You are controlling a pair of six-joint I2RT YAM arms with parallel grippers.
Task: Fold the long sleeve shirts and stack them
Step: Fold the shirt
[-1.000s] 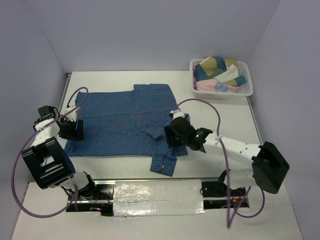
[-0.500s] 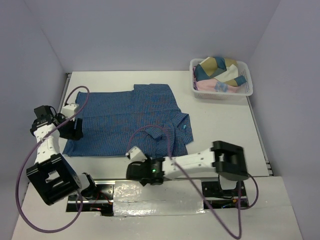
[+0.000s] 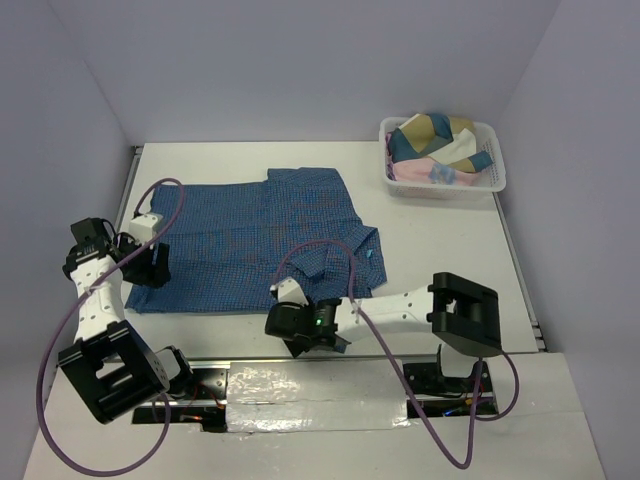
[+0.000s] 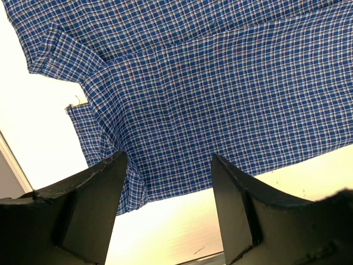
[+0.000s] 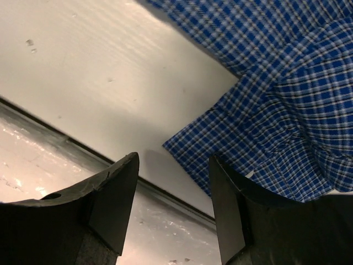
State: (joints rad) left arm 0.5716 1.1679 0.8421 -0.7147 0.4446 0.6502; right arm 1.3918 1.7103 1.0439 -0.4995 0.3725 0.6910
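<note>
- My right gripper is released, with nothing between its dark fingers. Only the right wrist view shows this gap.
- The same view shows a squared cuff of the blue fine-checked long sleeve cloth shirt. It lies flat just beyond my fingertips, near the table's front lip and the crinkled silver strip. In the top view my forearm covers the cuff.
- My left gripper is also spread and empty. The left wrist view shows the shirt's near edge just ahead of the fingers.
- In the top view the shirt lies spread flat, left of centre on the white table. Its collar points right, and one sleeve is folded over the body.
- The left gripper sits at the shirt's left edge. The right gripper sits at its near edge.
- A purple cable arches over the collar side and crosses part of the cloth.
- At the far right, well apart, stands a white slotted plastic basket. It holds bundled teal, tan, cream and pink cloth.
</note>
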